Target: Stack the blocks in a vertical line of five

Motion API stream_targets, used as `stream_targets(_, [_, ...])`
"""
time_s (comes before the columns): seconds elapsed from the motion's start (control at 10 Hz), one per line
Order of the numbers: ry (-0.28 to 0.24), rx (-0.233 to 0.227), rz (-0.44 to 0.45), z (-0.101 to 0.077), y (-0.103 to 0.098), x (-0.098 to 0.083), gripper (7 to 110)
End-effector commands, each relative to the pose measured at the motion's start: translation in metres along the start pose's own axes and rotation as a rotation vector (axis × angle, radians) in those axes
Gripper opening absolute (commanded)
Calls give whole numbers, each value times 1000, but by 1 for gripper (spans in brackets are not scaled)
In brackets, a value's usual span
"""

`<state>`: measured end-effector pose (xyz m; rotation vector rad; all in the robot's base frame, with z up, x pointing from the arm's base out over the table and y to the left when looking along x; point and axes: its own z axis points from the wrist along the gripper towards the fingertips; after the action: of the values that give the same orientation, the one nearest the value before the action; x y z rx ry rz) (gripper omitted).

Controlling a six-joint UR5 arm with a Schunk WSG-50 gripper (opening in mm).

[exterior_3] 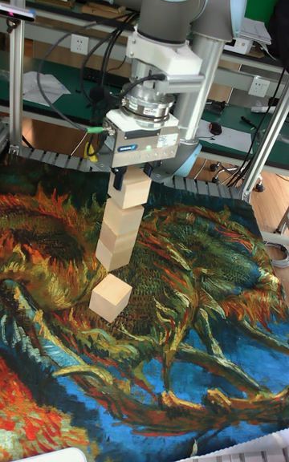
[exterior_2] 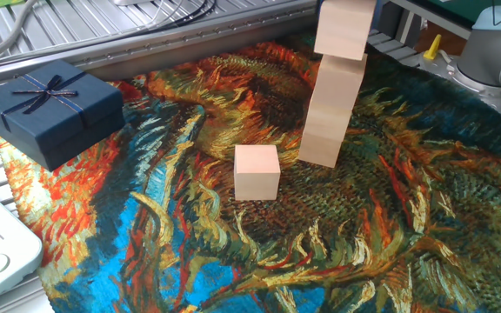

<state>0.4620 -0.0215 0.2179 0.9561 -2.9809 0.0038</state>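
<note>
Five plain pale beige wooden cubes, smooth and unmarked. Three form a slightly leaning stack [exterior_2: 329, 113] on the painted sunflower-pattern cloth [exterior_2: 407, 226]. A fourth cube [exterior_3: 130, 192] is pinched between the fingers of the grey two-finger gripper [exterior_3: 132, 186] directly over the stack's top, seemingly touching it or just above. The fifth cube [exterior_2: 257, 172] sits alone on the cloth, just beside the stack's base. A dark navy gift box with ribbon bow [exterior_2: 49, 107] lies well apart at the cloth's edge.

Navy ribbon-tied gift box [exterior_2: 50, 109] at left edge of painted sunflower cloth [exterior_2: 190, 235]; metal table [exterior_2: 103, 39] beneath.
</note>
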Motion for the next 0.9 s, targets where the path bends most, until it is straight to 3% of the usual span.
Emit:
stream_targets(0.0, [-6, 4, -43, 4, -1, -5, 7])
stream_targets(0.5, [-19, -20, -47, 16, -5, -9, 7])
stream_targets(0.8, [-20, -48, -33, 18, 5, -6, 7])
